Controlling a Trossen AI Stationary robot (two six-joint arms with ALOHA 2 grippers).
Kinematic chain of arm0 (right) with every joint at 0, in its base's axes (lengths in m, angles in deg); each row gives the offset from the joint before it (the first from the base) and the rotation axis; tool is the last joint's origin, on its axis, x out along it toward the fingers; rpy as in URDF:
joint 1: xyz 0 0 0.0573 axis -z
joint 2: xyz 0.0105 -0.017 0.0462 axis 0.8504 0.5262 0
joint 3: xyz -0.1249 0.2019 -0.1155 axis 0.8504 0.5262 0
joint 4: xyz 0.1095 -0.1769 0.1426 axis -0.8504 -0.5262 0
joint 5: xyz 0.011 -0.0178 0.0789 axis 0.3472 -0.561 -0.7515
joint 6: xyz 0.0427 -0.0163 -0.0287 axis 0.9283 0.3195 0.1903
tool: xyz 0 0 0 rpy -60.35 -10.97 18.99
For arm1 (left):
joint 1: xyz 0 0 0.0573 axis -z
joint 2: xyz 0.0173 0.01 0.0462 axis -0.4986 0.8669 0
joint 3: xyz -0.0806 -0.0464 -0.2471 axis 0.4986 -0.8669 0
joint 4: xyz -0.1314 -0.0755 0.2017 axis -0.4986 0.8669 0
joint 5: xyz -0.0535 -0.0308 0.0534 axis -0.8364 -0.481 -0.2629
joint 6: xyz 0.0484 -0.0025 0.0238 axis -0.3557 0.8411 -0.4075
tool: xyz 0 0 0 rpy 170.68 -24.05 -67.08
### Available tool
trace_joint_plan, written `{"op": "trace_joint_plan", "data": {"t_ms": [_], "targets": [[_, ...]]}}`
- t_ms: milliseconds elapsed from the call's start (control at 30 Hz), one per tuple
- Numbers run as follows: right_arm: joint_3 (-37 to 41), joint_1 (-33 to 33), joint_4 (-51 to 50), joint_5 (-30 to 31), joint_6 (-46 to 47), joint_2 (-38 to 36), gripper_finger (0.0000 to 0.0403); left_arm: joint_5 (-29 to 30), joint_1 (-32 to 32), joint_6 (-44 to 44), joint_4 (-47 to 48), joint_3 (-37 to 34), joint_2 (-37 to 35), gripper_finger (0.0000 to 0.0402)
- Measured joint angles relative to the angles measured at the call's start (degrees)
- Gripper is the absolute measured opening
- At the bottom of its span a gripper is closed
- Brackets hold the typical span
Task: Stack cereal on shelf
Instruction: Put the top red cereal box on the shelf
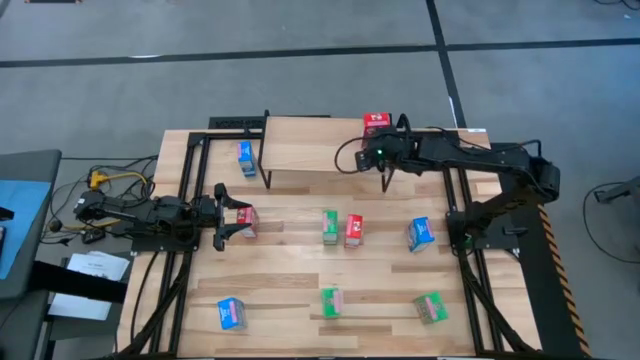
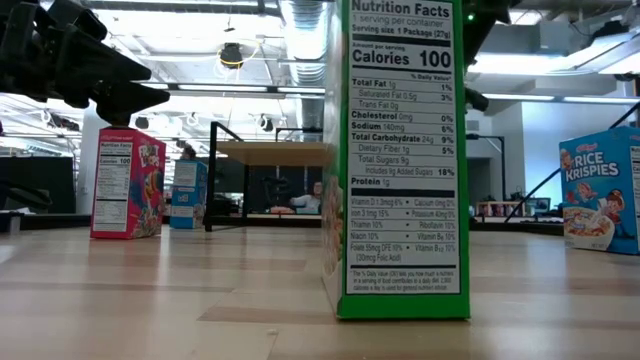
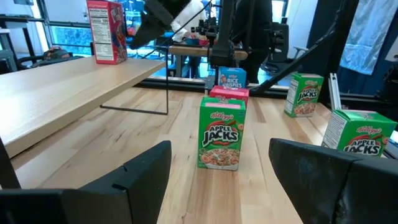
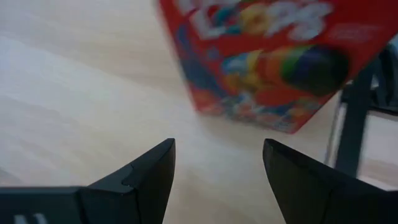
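The big wooden table (image 1: 300, 270) carries the shelf (image 1: 310, 145) along its far side, a pale plank on thin black legs, with the cereal boxes scattered around it. One red box (image 1: 376, 122) already stands upright at the shelf's right end, and a blue box (image 1: 246, 157) sits just beside its left legs. The right arm reaches over that end; the right gripper (image 4: 217, 163) hangs above the plank just in front of the red box, fingers apart and empty. On the left, the left gripper (image 1: 226, 217) is well above the table with its fingers spread, holding nothing, though another red box (image 1: 247, 222) seems to stand below its fingertips; from overhead I can't be sure whether they touch. Straight ahead of that gripper stands a green box (image 3: 221, 132), upright, long axis vertical, with a red one (image 3: 229, 94) close behind. Neither arm is clearly the nearer of the two to these middle boxes.
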Motion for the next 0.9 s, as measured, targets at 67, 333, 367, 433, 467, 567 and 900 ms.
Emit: {"op": "trace_joint_plan", "data": {"t_ms": [67,333,367,433,467,567,900], "targets": [[-0.1,0.4,1.3,0.2,-0.3,0.5,0.0265,0.0,0.0,0.0,0.0,0.0,0.0,0.0262],[0.0,1.8,2.9,0.0,-0.6,2.2,0.0265,-0.1,0.0,0.0,0.0,0.0,0.0,0.0262],[0.0,1.8,3.7,0.0,-0.6,2.6,0.0265,0.0,0.0,0.0,0.0,0.0,0.0,0.0262],[0.0,2.0,3.9,-0.1,-0.6,2.8,0.0265,-0.1,0.0,0.0,0.0,0.0,0.0,0.0262],[0.0,2.1,3.7,-0.1,-0.6,2.8,0.0265,0.0,0.0,0.0,0.0,0.0,0.0,0.0262],[0.0,2.1,4.0,-0.1,-0.4,2.8,0.0265,-0.1,0.0,0.0,0.0,0.0,0.0,0.0262],[0.0,0.4,5.6,-3.2,1.6,2.8,0.0265,-0.1,0.0,0.0,0.0,0.0,0.0,0.0262]]}}
